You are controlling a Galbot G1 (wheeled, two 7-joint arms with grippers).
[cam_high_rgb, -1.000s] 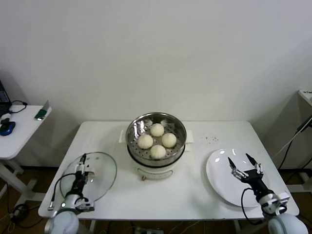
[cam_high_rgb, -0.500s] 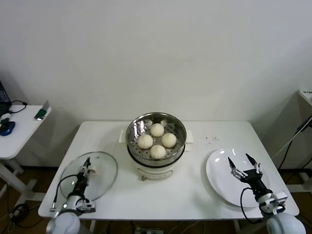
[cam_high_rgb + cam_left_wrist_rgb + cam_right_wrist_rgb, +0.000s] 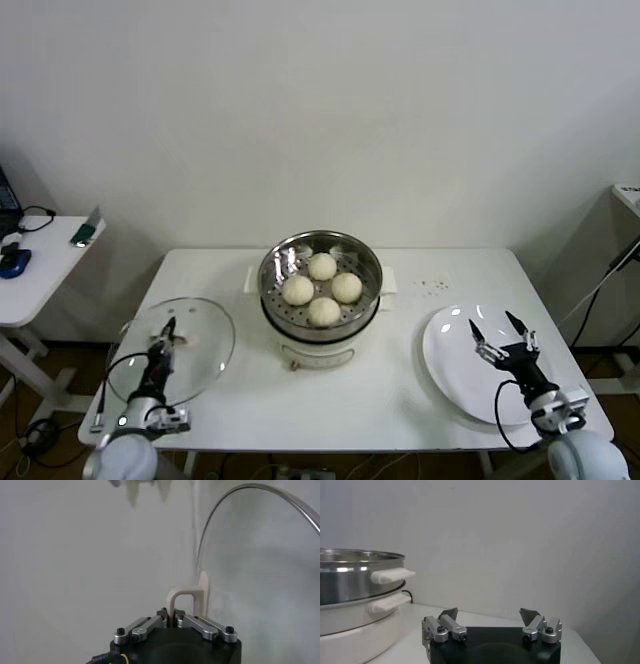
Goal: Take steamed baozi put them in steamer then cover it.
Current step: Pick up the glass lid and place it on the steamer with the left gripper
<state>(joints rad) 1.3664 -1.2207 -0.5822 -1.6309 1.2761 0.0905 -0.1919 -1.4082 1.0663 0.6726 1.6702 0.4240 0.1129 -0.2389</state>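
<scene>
Four cream-white baozi sit in the steel steamer on its white base at the table's middle. My left gripper is shut on the cream handle of the round glass lid and holds it raised and tilted over the table's left part. The lid's rim shows in the left wrist view. My right gripper is open and empty above the white plate at the right. The steamer also shows in the right wrist view.
A white side table with a dark mouse and a small green object stands to the far left. A cable and another white surface are at the far right edge. A few dark specks lie on the table behind the plate.
My left gripper has lifted the glass lid off the table and moved it a little to the left. The right gripper has stayed over the plate.
</scene>
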